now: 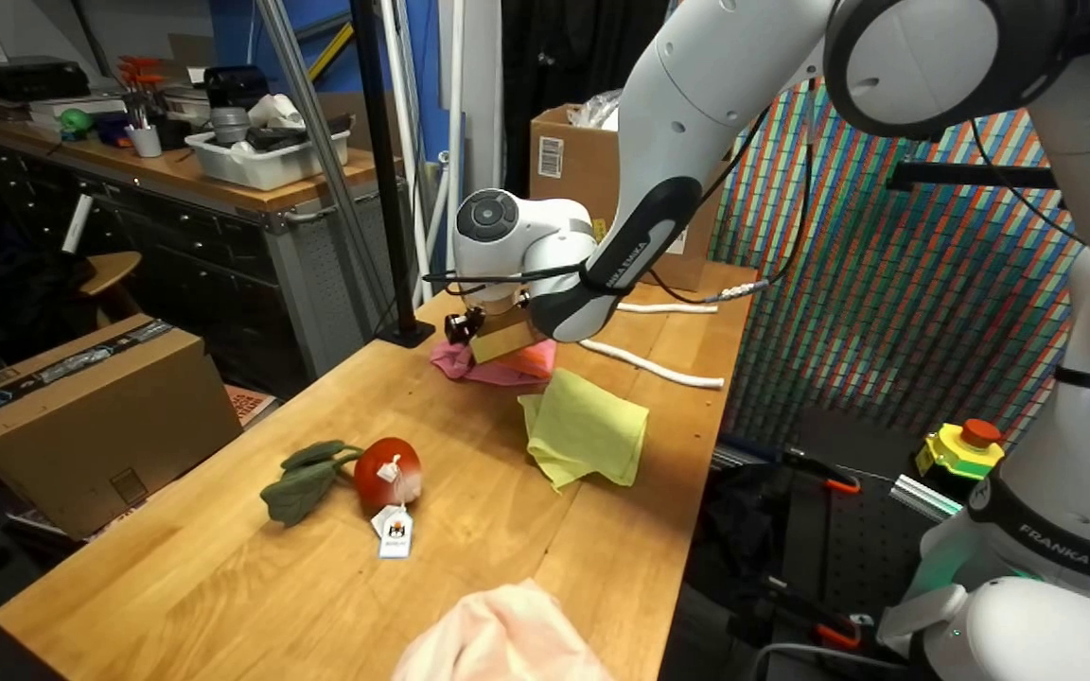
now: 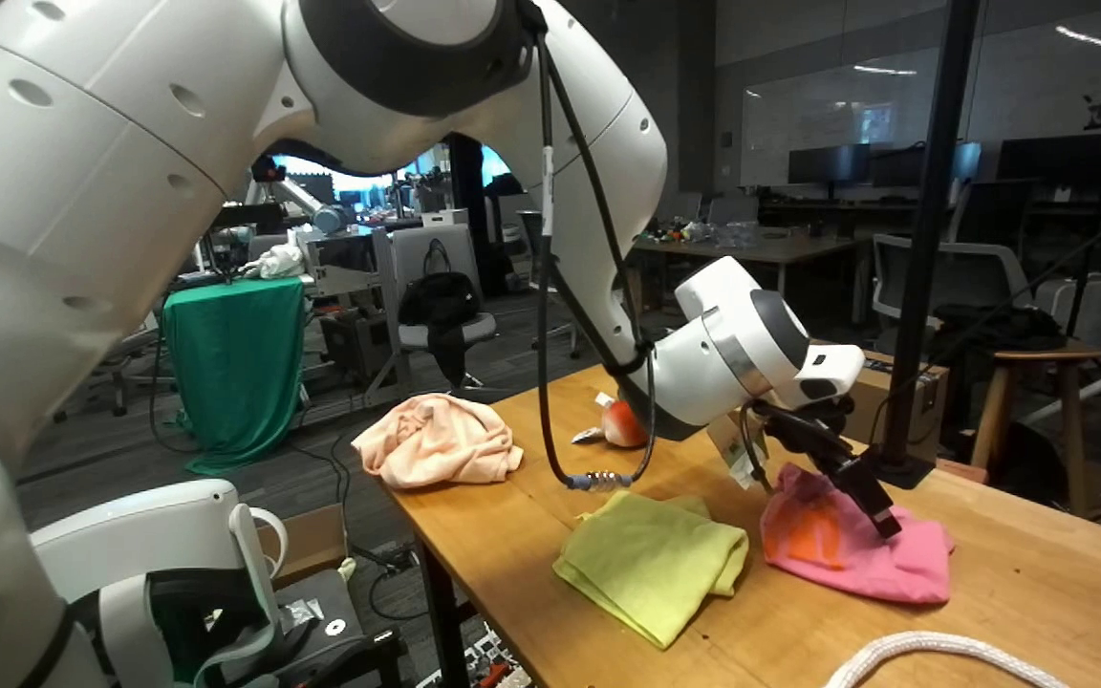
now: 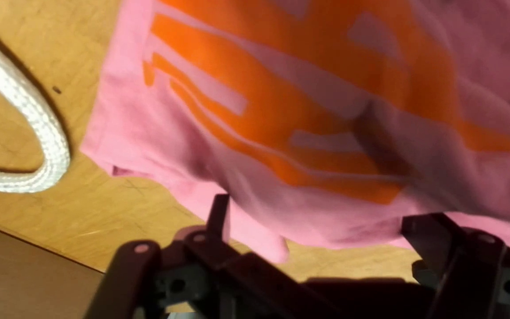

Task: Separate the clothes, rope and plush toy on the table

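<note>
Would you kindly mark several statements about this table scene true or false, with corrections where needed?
1. The pincer stands open at the pink cloth. True.
2. The pink cloth is plain. False: it bears an orange print.
3. In both exterior views, the yellow-green cloth lies between the pink cloth and the peach cloth. True.
4. The rope and the plush toy lie apart on the table. True.
5. The plush toy rests on the yellow-green cloth. False: it lies away from that cloth.

Three cloths (image 2: 651,564) (image 2: 441,444) (image 2: 861,566), one white rope (image 3: 52,141), one plush toy (image 1: 377,473), one emergency-stop button (image 1: 980,433)
</note>
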You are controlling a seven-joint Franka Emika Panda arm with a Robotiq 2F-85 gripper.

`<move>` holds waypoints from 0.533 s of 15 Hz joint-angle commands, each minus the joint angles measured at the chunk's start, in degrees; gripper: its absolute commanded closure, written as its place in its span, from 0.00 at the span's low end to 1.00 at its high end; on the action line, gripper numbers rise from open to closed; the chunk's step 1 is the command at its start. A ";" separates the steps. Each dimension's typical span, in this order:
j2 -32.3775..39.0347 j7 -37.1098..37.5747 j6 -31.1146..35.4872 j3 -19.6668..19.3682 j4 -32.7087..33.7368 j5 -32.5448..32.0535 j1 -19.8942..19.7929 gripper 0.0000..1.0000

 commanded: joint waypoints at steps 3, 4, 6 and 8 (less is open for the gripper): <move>3.01 2.44 -2.63 -0.17 5.48 0.88 0.33 0.00; 3.40 2.39 -2.99 0.06 6.10 1.25 0.13 0.00; 3.65 2.63 -3.45 0.48 6.75 2.09 -0.09 0.00; 3.38 4.91 -4.54 -0.88 6.78 1.56 1.69 0.00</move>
